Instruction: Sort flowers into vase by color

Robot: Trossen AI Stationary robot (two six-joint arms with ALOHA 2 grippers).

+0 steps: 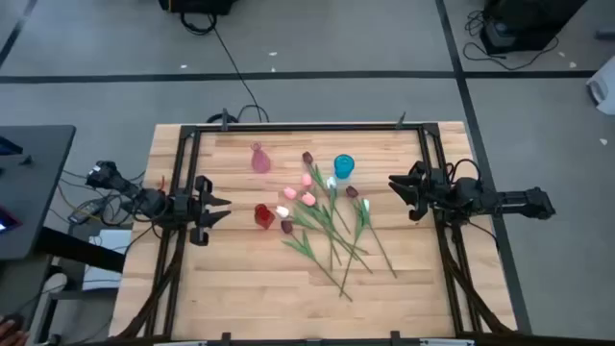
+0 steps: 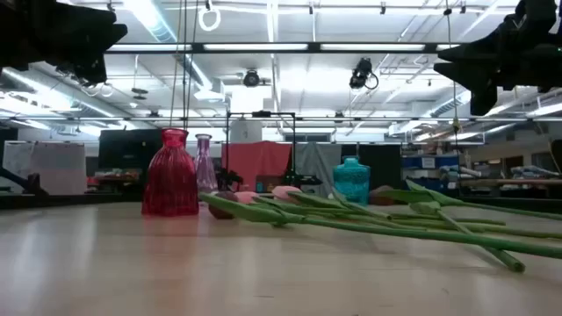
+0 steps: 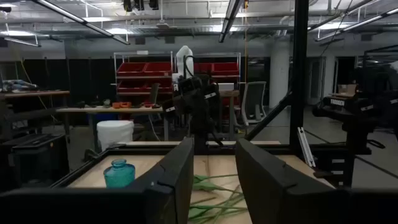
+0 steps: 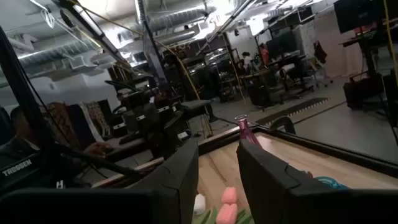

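Several artificial tulips (image 1: 327, 216) lie in a loose pile on the middle of the wooden table, with white, pink and dark maroon heads toward the far side and green stems (image 2: 369, 219) trailing nearward. A pink vase (image 1: 258, 159), a red vase (image 1: 263, 215) and a teal vase (image 1: 343, 166) stand upright around the heads. My left gripper (image 1: 219, 210) hovers open at the table's left, level, pointing at the pile. My right gripper (image 1: 394, 185) hovers open at the right, facing it. Pink heads (image 4: 227, 208) show between the right fingers' view.
A dark metal frame (image 1: 183, 144) borders the table's left, far and right sides. Bare wood (image 1: 240, 288) lies near the front edge and to the left of the pile. The room behind holds shelves, desks and a seated person (image 4: 18, 140).
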